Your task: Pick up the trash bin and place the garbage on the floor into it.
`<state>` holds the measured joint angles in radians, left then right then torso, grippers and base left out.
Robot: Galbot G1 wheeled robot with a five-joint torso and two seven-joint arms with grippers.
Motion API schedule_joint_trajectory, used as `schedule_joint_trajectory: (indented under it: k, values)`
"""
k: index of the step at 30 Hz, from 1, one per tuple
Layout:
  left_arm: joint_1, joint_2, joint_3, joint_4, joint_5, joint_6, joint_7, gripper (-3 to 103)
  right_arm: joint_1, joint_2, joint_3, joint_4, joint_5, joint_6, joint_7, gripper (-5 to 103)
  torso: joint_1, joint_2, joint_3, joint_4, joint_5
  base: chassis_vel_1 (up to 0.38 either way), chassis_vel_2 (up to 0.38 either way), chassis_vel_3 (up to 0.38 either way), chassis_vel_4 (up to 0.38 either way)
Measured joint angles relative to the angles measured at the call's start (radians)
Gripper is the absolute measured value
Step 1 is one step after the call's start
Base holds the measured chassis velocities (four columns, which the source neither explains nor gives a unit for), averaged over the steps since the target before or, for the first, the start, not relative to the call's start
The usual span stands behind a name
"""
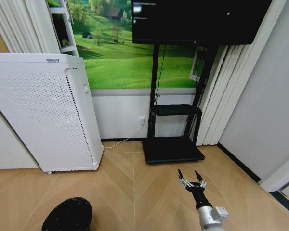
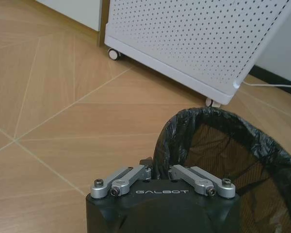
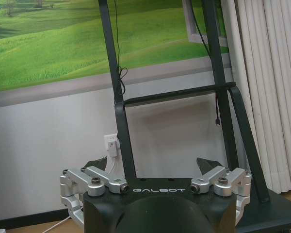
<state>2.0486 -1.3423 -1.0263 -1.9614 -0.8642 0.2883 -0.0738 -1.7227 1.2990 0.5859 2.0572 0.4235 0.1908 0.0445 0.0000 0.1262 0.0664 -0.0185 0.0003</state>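
Observation:
The trash bin [image 1: 67, 215], a black round mesh basket lined with a black bag, shows at the lower left of the head view. In the left wrist view my left gripper [image 2: 157, 167] is shut on the near rim of the trash bin [image 2: 223, 160], whose open mouth faces the camera. My right gripper [image 1: 191, 179] hangs open over the bare wooden floor in front of the TV stand, with nothing between its fingers. In the right wrist view the right gripper [image 3: 153, 164] has its jaws spread wide. The garbage is out of view.
A tall white perforated appliance [image 1: 43, 110] on castors stands at the left, close behind the bin. A black TV stand [image 1: 172, 149] with a flat base sits ahead, with a screen [image 1: 197, 19] above. A white cable [image 1: 118, 143] runs along the wall.

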Motion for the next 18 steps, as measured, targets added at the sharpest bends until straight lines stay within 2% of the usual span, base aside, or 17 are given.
schedule_joint_trajectory:
  k: [4, 6, 7, 9, 10, 12, 14, 15, 16, 18]
  values:
    - [0.016, -0.028, 0.007, -0.002, 0.01, 0.001, -0.011, 4, 0.004, 0.002, -0.002, -0.01, 0.006, 0.003, -0.001, 100, 0.0, 0.0, 0.0, 0.0, -0.0001, 0.0, 0.0, 0.0, 0.0]
    - [0.022, -0.046, 0.011, -0.001, 0.012, 0.001, -0.027, 15, 0.002, 0.003, -0.002, -0.019, 0.009, 0.013, -0.004, 100, 0.0, 0.0, 0.0, 0.0, -0.0002, 0.0, 0.0, 0.0, 0.0]
    - [0.022, -0.046, 0.011, -0.001, 0.012, 0.001, -0.027, 15, 0.002, 0.003, -0.002, -0.019, 0.009, 0.013, -0.004, 100, 0.0, 0.0, 0.0, 0.0, -0.0002, 0.0, 0.0, 0.0, 0.0]
    - [0.028, -0.057, 0.011, -0.005, 0.01, 0.007, -0.046, 26, 0.001, 0.001, 0.001, -0.027, 0.011, 0.018, -0.005, 100, 0.0, 0.0, 0.0, -0.0002, -0.0002, 0.0, 0.0, 0.0, 0.0]
    - [0.028, -0.057, 0.011, -0.005, 0.01, 0.007, -0.046, 26, 0.001, 0.001, 0.001, -0.027, 0.011, 0.018, -0.005, 100, 0.0, 0.0, 0.0, -0.0002, -0.0002, 0.0, 0.0, 0.0, 0.0]
    - [0.04, -0.072, 0.0, -0.017, 0.005, 0.01, -0.066, 37, 0.006, -0.004, 0.006, -0.032, 0.014, 0.019, -0.006, 100, 0.0, 0.0, 0.0, -0.0002, -0.0002, 0.0, 0.0, 0.0, 0.0]
    - [0.044, -0.077, -0.004, -0.021, 0.003, 0.01, -0.07, 37, 0.008, -0.005, 0.008, -0.033, 0.015, 0.019, -0.006, 100, 0.0, 0.0, 0.0, -0.0002, -0.0002, 0.0, 0.0, 0.0, 0.0]
    - [0.061, -0.09, -0.017, -0.033, -0.005, 0.008, -0.079, 48, 0.015, -0.007, 0.012, -0.034, 0.021, 0.018, -0.006, 100, 0.0, 0.0, 0.0, -0.0001, -0.0003, 0.0, 0.0, 0.0, 0.0]
    - [0.074, -0.096, -0.026, -0.042, -0.011, 0.004, -0.084, 54, 0.019, -0.007, 0.014, -0.036, 0.024, 0.017, -0.006, 100, 0.0, 0.0, 0.0, 0.0, -0.0003, 0.0, 0.0, 0.0, 0.0]
    - [0.085, -0.102, -0.036, -0.051, -0.014, -0.004, -0.088, 54, 0.022, -0.007, 0.016, -0.039, 0.027, 0.016, -0.005, 100, 0.0, 0.0, 0.0, 0.0, -0.0003, 0.0, 0.0, 0.0, 0.0]
